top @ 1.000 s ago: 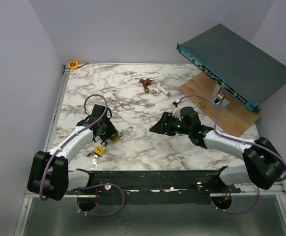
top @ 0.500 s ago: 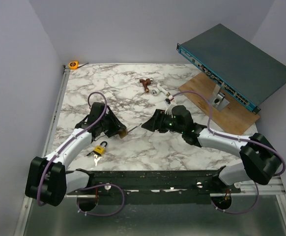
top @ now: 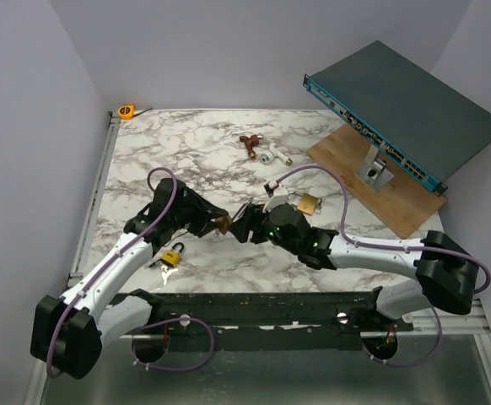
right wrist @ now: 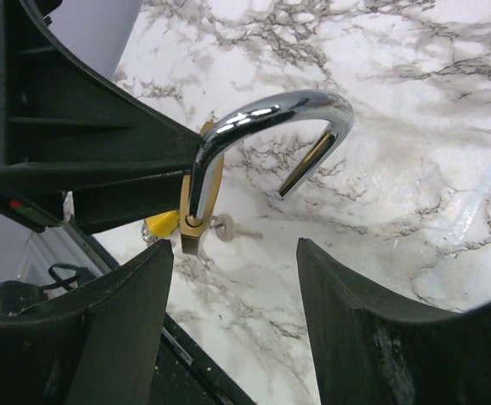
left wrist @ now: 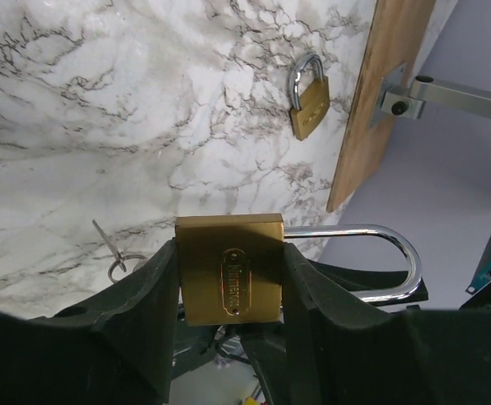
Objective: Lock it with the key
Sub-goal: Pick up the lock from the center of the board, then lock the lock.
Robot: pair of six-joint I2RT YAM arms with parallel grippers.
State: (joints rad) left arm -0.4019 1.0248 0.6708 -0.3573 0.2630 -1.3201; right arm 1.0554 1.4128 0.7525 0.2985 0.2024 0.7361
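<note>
Left hand (top: pixel 214 222) is clamping the brass padlock (left wrist: pixel 231 270); right hand (right wrist: pixel 233 253), jaws wide, is hovering by its open shackle (right wrist: pixel 262 114), which needs centring before closing.

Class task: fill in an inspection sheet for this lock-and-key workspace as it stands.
Surface: marble-pattern table.
Job's things: key lies beside the small yellow padlock, untouched.
Clutter: second brass padlock, orange tape measure, small brown part.
Hands: left hand shut on held brass padlock, shackle open; right hand open, just short of that shackle.
Cables: purple cable loops off each arm.
Surroundings: network switch on a bracket above a wooden board; plain walls.
</note>
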